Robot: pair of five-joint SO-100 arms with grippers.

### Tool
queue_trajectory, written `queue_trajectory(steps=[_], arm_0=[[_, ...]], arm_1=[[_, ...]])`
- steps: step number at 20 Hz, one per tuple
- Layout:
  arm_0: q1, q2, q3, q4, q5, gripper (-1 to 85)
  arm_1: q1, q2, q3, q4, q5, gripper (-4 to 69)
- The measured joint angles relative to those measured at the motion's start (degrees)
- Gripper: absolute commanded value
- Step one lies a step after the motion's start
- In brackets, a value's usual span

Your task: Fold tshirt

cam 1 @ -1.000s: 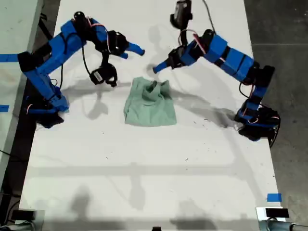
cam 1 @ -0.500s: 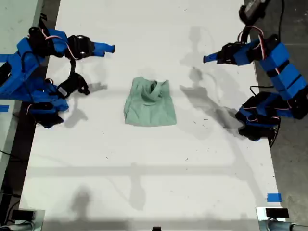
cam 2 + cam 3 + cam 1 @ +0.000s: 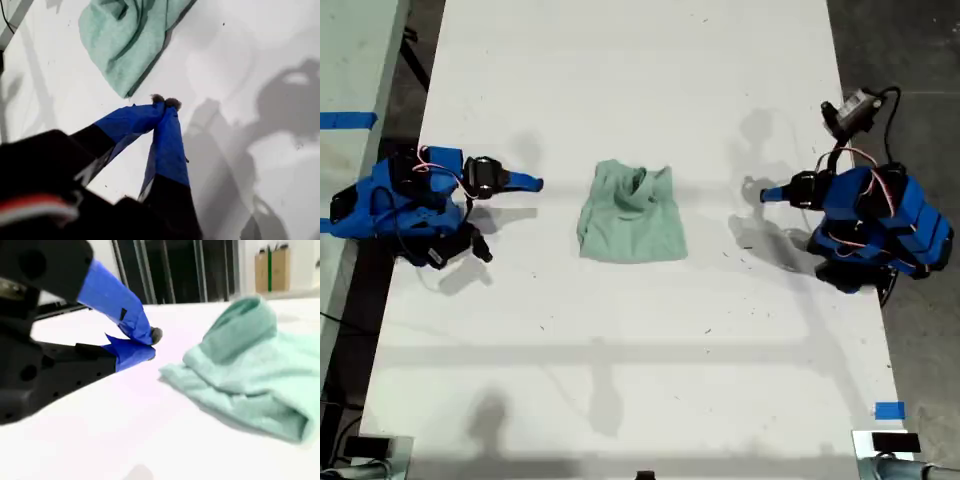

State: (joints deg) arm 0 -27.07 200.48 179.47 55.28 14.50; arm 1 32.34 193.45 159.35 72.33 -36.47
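Both end effectors are closed and empty: my first end effector and my second end effector each point at the folded tshirt, which lies apart from them on the white counter.

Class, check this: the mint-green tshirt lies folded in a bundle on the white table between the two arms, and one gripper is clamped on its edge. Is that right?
Not quite. The tshirt does lie folded on the white table between the arms, but neither gripper is clamped on it. The exterior view shows both arms drawn back to the table's sides, clear of the cloth.
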Motion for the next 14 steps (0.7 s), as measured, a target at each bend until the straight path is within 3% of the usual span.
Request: queue_trajectory(steps=[3,7,9,14], arm_0=[[1.49,0.0,1.93,0.26,-2.2,2.1],[1.67,0.0,2.64,3.25,-2.72,13.9],[1.93,0.0,2.64,3.52,-3.34,18.1],[7.21,0.0,2.64,5.54,-13.1,18.9]], arm_1=[[-5.89,-8.53,1.14,-11.07,0.18,-1.0],[-9.93,-42.89,-16.79,-28.39,-3.78,-1.0],[-13.45,-61.08,-30.5,-31.29,-7.82,-1.0],[-21.36,-98.0,-60.38,-31.46,-13.89,-1.0]])
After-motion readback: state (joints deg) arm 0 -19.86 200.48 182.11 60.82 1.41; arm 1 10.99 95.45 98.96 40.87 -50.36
